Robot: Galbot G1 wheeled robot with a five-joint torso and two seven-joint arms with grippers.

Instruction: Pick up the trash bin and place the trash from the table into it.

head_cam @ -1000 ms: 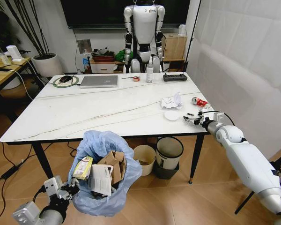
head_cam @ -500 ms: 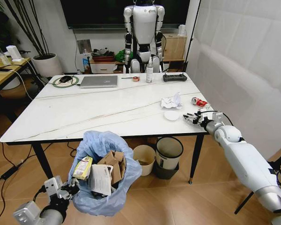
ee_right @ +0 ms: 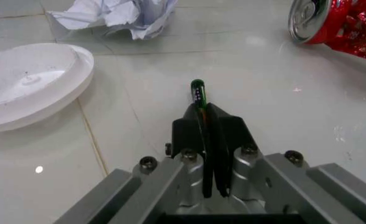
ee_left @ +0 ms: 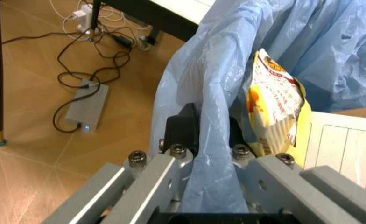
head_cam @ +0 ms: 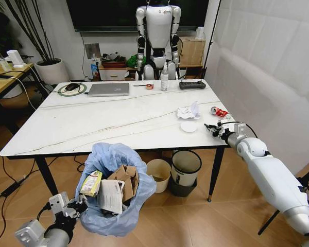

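My left gripper [head_cam: 76,209] is shut on the rim of the trash bin [head_cam: 115,190], a bin lined with a crinkled light-blue bag, held low in front of the table [head_cam: 92,123]. In the left wrist view its fingers [ee_left: 184,128] pinch the bag's edge [ee_left: 208,140] beside a yellow wrapper [ee_left: 273,107]. Cardboard and paper [head_cam: 113,194] lie inside. My right gripper [head_cam: 215,128] hovers at the table's right front corner, shut on a small green battery [ee_right: 198,92]. Close by on the marble lie a white paper plate [head_cam: 188,126], a crumpled tissue [head_cam: 188,111] and a crushed red can [head_cam: 218,111].
A cream bin [head_cam: 158,175] and a white black-rimmed bin [head_cam: 186,168] stand under the table. At the far edge sit a laptop [head_cam: 109,89], a spray bottle [head_cam: 165,78] and a black controller [head_cam: 192,85]. A white humanoid robot [head_cam: 158,36] stands behind; a wooden table [head_cam: 5,77] lies left.
My right gripper has stayed nearly in place and closed its fingers on the battery. The left arm and bin have not moved.
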